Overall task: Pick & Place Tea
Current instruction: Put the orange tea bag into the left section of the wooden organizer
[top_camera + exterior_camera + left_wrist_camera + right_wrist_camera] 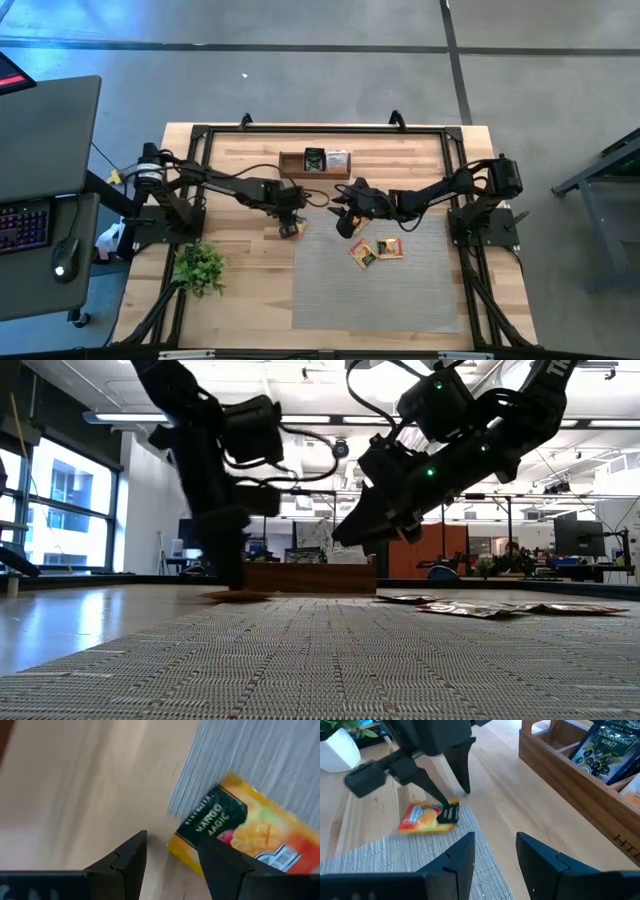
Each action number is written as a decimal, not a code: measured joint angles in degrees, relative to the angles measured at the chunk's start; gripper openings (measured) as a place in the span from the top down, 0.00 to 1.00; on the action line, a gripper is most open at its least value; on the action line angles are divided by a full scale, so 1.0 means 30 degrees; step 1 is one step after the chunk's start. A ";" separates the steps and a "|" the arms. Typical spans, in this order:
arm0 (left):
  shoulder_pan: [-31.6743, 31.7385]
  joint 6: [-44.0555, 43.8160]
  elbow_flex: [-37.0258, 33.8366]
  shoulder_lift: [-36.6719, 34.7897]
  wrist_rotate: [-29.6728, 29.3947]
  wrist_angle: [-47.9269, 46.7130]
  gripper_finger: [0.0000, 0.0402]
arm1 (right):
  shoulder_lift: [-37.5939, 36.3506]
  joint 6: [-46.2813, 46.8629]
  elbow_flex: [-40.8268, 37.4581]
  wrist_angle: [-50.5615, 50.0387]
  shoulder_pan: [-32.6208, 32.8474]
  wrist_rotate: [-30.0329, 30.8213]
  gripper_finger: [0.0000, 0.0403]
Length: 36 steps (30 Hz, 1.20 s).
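Observation:
An orange-yellow tea sachet (290,231) with a dark label end lies flat, half on the grey mat's (380,290) far-left corner and half on the wood. My left gripper (290,212) stands over it, open, fingers pointing down (172,840). One finger is over the bare wood and the other over the sachet's (250,840) dark end. My right gripper (343,225) hovers open above the mat just to the right, looking at that sachet (427,817). Three more sachets (362,254) (390,248) lie flat on the mat. My left gripper comes from above, pointing down. One fingertip (445,802) stands at the sachet's dark label end (215,815); whether it touches I cannot tell. The sachet lies flat on the mat and the wood.
A wooden box (295,160) at the table's far side holds upright sachets (600,745). A green plant (200,268) in a white pot stands at the near left. The two grippers are close together above the mat's far-left corner. Bare mat stretches toward the near edge.

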 joint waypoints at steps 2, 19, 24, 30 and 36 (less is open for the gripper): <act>-0.0046 0.0031 0.0133 0.0538 0.0036 0.0470 0.57 | 0.0000 0.0000 0.0000 -0.0057 0.0000 0.0007 0.65; -0.0022 -0.1720 0.0068 0.0640 -0.0990 0.0548 0.97 | 0.0000 -0.0007 0.0000 -0.0189 -0.0007 0.0007 0.65; -0.0036 -0.2510 -0.0085 -0.0303 -0.1265 -0.0430 0.98 | -0.0007 -0.0007 0.0000 -0.0189 -0.0007 0.0007 0.65; -0.0022 -0.2538 0.0814 -0.1991 -0.5012 -0.1521 0.98 | -0.0015 -0.0007 0.0000 -0.0301 0.0000 0.0007 0.65; 0.0153 -0.2109 0.2322 -0.2484 -1.2781 -0.1520 0.98 | -0.0015 -0.0007 0.0000 -0.0334 0.0000 0.0007 0.65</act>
